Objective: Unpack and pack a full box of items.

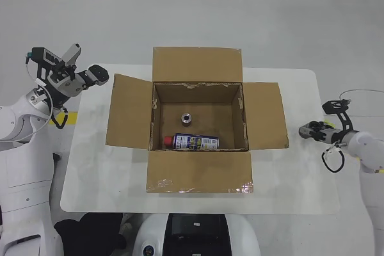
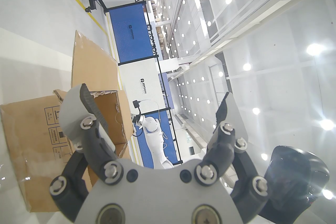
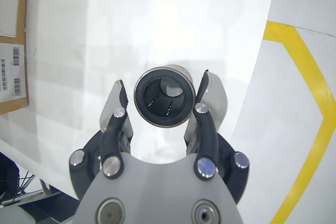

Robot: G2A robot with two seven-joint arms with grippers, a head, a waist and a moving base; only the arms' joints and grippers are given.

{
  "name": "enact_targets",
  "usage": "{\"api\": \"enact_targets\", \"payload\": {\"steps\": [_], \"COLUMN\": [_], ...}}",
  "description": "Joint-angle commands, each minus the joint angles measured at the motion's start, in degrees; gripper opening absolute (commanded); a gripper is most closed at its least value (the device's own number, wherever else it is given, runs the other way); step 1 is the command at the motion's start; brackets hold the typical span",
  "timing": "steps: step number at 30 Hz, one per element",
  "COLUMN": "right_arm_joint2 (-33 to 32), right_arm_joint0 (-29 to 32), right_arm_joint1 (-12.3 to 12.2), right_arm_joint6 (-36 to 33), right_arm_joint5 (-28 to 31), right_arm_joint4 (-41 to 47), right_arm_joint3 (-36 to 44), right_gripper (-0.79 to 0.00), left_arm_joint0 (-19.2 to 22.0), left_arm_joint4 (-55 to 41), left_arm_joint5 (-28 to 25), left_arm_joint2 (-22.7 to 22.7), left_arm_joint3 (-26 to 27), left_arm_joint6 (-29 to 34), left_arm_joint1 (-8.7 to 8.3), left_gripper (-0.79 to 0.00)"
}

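Cardboard box (image 1: 198,93) open at mid-surface (image 1: 294,185), flaps spread; inside, spray can (image 1: 193,141) lying flat, small metal ring (image 1: 186,118) apart from it; right claw (image 3: 162,79) parted around a bearing sleeve (image 3: 164,96), gap at one finger (image 3: 121,93); left claw (image 2: 155,93) spread wide, empty, near the box's left flap.

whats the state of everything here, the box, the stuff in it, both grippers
box: open, all four flaps folded out
spray can: lying on its side in the box, along the wall nearest the robot
metal ring: in the box, apart from the can
metal sleeve: between the right gripper's fingers, over the table
right gripper: open, a gap shows on one side of the sleeve
left gripper: open, empty
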State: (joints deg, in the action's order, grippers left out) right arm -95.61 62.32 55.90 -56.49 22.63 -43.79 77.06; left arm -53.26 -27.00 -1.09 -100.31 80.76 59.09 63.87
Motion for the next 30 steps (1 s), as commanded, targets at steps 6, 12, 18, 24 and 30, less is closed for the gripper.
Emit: {"api": "enact_targets", "payload": {"steps": [6, 12, 18, 24, 30], "right_arm_joint2": [0.87, 1.04, 0.63, -1.00, -2.55], "right_arm_joint0": [-0.21, -0.13, 0.87, 3.34, 5.93], "right_arm_joint1": [-0.34, -0.67, -1.10, -1.61, -2.06], "right_arm_joint6": [2.14, 3.21, 3.44, 2.77, 1.36], "right_arm_joint5": [0.80, 0.81, 0.88, 0.70, 0.08], "right_arm_joint4": [-0.98, -1.34, -1.49, -0.35, 1.49], "right_arm_joint3": [-0.41, -0.08, 1.81, 5.95, 10.66], "right_gripper": [-0.397, -0.646, -0.785, -0.785, -0.785], "left_arm_joint0": [0.00, 0.00, 0.00, 0.00, 0.00], "left_arm_joint4": [0.00, 0.00, 0.00, 0.00, 0.00], "left_arm_joint5": [0.00, 0.00, 0.00, 0.00, 0.00], "left_arm_joint2": [0.00, 0.00, 0.00, 0.00, 0.00], "left_arm_joint3": [0.00, 0.00, 0.00, 0.00, 0.00], "left_arm_joint6": [0.00, 0.00, 0.00, 0.00, 0.00], "left_arm_joint1": [0.00, 0.00, 0.00, 0.00, 0.00], "left_gripper": [0.000, 0.000, 0.000, 0.000, 0.000]}}
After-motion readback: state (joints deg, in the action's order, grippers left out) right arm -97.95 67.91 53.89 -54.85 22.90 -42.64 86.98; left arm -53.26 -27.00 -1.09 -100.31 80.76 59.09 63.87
